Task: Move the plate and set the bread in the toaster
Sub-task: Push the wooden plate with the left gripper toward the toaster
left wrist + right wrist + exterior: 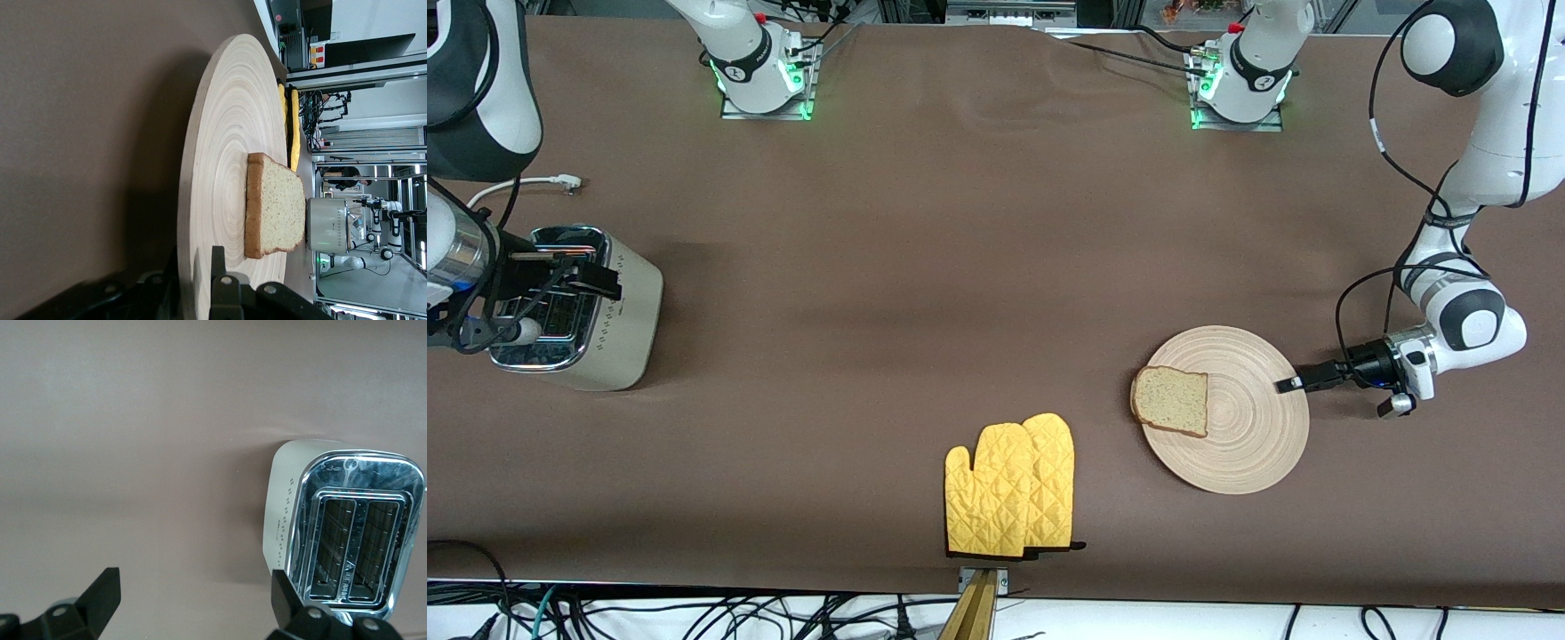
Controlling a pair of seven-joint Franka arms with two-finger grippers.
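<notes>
Left gripper (1286,385): jaws are pinching the rim of the plate (1249,436) at its edge toward the left arm's end of the desk (960,267). In the left wrist view the jaws are standing narrow, one finger (218,280) on the plate's top face, the other under the rim; the lower one is mostly hidden by the plate edge. The front view is showing only the dark fingertips meeting the rim.

Plate: lying flat on the desk. It is carrying the bread (1171,401), one slice lying flat toward the plate's edge that faces the right arm's end, well apart from the jaws.

Right gripper (193,600): hovering over the toaster (587,311), jaws spread wide and holding nothing. Only the right wrist view is showing that gap; in the front view the gripper is covering part of the toaster's chrome top.

Toaster: standing at the right arm's end of the desk. Right wrist view is looking down into both slots, which are showing only dark wire grids. White cord (525,184) is trailing off toward the robot bases.

Yellow oven mitts (1009,489): lying near the desk's camera-side edge, only a thin yellow sliver in the left wrist view.
</notes>
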